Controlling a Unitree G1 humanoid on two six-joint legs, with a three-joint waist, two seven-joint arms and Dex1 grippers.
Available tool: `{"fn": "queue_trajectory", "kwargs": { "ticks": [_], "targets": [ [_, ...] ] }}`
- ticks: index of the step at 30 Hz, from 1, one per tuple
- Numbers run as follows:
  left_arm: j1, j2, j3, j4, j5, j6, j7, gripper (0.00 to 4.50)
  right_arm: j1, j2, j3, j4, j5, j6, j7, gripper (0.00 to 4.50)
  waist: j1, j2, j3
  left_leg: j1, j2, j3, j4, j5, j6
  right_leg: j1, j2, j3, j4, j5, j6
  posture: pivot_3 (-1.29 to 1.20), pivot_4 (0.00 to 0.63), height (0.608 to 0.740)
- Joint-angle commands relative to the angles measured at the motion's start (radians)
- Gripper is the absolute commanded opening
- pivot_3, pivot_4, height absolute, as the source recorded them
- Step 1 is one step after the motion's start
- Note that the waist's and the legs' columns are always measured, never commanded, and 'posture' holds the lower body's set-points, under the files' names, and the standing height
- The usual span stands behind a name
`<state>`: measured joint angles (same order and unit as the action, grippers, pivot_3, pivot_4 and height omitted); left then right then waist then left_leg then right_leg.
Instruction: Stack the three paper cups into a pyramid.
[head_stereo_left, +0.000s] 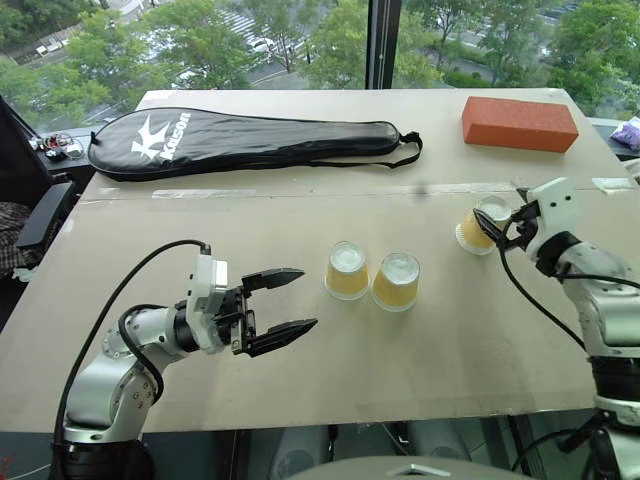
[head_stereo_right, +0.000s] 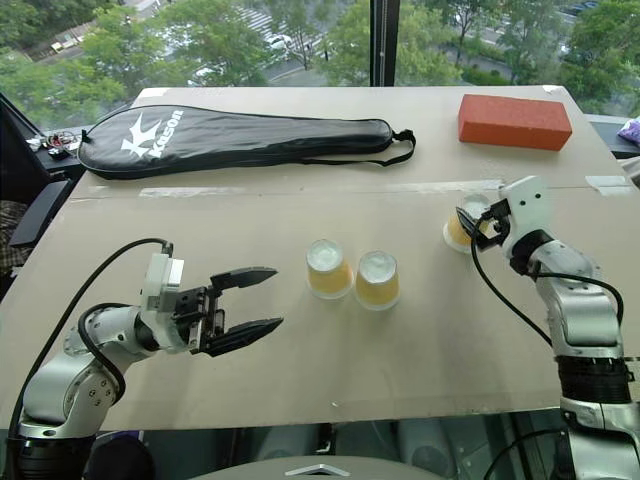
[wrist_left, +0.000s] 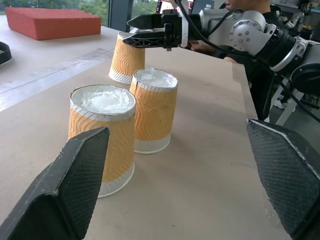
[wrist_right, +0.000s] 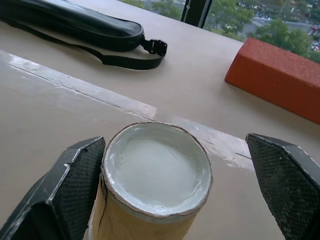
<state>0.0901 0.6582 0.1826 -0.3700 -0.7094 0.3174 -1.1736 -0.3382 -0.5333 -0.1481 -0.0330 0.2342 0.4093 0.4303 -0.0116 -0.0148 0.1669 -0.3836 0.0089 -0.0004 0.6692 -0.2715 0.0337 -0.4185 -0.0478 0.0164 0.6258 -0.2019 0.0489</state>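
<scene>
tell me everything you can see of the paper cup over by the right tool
The small tapered yellow-orange paper cup stands upside down on the beige table, its white recessed base facing up. Its sides are wavy-ribbed, with a white rim at the tabletop. It stands apart from the two matching cups, nearer the orange brick. The right tool brackets it with jaws open; one finger sits right beside its wall.

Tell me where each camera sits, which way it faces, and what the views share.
Head views: look down over the table; both arms show.
Left wrist view: looks along the open left gripper at two cups standing together.
Right wrist view: looks along the open right gripper at the third cup.
Shared: third cup, orange brick.
</scene>
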Motion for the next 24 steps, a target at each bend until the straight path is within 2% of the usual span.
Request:
{"fn": "queue_trajectory", "kwargs": {
  "ticks": [1, 2, 5, 7, 8, 11, 16, 20, 24],
  "targets": [
    [0.011, -0.001, 0.013, -0.033, -0.010, -0.016, 0.003, 4.50, -0.015, 0.005, -0.028, 0.007, 0.029, 0.006, 0.018, 4.44, 0.001, 0.000, 0.000, 0.000, 0.000, 0.000, 0.000, 0.000, 0.000, 0.000, 0.000, 0.000, 0.000, 0.000, 0.000, 0.00, 0.150, 0.740],
    [0.013, 0.000, 0.015, -0.033, -0.012, -0.017, 0.003, 4.50, -0.015, 0.009, -0.032, 0.006, 0.041, 0.013, 0.023, 4.44, 0.000, 0.000, 0.000, 0.000, 0.000, 0.000, 0.000, 0.000, 0.000, 0.000, 0.000, 0.000, 0.000, 0.000, 0.000, 0.00, 0.150, 0.740],
    [0.022, 0.000, 0.022, -0.046, -0.027, -0.017, -0.002, 4.50, -0.014, 0.002, -0.032, -0.003, 0.046, 0.019, 0.035, 3.63, -0.001, 0.000, 0.000, 0.000, 0.000, 0.000, 0.000, 0.000, 0.000, 0.000, 0.000, 0.000, 0.000, 0.000, 0.000, 0.00, 0.150, 0.740],
    [0.021, -0.003, 0.030, -0.062, -0.049, -0.013, -0.005, 4.50, -0.014, -0.008, -0.042, -0.014, 0.069, 0.031, 0.058, 2.49, -0.001, 0.001, 0.000, 0.000, 0.000, 0.000, 0.000, 0.000, 0.000, 0.000, 0.000, 0.000, 0.000, 0.000, 0.000, 0.00, 0.150, 0.740],
    [0.017, -0.007, 0.034, -0.069, -0.058, -0.012, 0.000, 4.50, -0.014, -0.016, -0.047, -0.021, 0.076, 0.025, 0.071, 2.25, -0.001, 0.001, 0.000, 0.000, 0.000, 0.000, 0.000, 0.000, 0.000, 0.000, 0.000, 0.000, 0.000, 0.000, 0.000, 0.00, 0.150, 0.740],
    [0.012, -0.008, 0.042, -0.081, -0.077, -0.004, 0.016, 4.50, -0.012, -0.036, -0.065, -0.067, 0.114, 0.008, 0.119, 2.23, 0.000, 0.001, 0.001, 0.000, 0.000, 0.000, 0.000, 0.000, 0.000, 0.000, 0.000, 0.000, 0.000, 0.000, 0.000, 0.00, 0.150, 0.740],
    [0.016, -0.036, 0.080, -0.083, -0.069, -0.032, 0.082, 4.50, -0.023, -0.071, -0.073, -0.326, 0.345, 0.128, 0.249, 2.23, -0.004, 0.002, 0.002, 0.000, 0.001, -0.001, 0.000, 0.000, 0.000, 0.000, 0.000, 0.000, 0.000, 0.000, 0.000, 0.00, 0.150, 0.740],
    [0.033, -0.090, 0.114, -0.028, -0.059, -0.147, 0.032, 4.50, -0.092, -0.089, -0.006, -0.474, 0.476, 0.263, 0.264, 2.23, -0.004, 0.002, 0.002, 0.000, 0.002, -0.001, 0.000, 0.000, 0.000, 0.000, 0.001, -0.001, 0.000, 0.000, 0.000, 0.00, 0.150, 0.740],
    [0.037, -0.033, 0.156, 0.013, -0.181, -0.045, -0.048, 4.50, -0.164, -0.105, 0.103, -0.549, 0.521, 0.360, 0.273, 2.23, 0.000, 0.002, 0.002, 0.000, 0.002, -0.003, 0.000, 0.000, 0.000, 0.000, 0.001, -0.003, 0.000, 0.000, 0.000, 0.00, 0.150, 0.740]
  ]
}}
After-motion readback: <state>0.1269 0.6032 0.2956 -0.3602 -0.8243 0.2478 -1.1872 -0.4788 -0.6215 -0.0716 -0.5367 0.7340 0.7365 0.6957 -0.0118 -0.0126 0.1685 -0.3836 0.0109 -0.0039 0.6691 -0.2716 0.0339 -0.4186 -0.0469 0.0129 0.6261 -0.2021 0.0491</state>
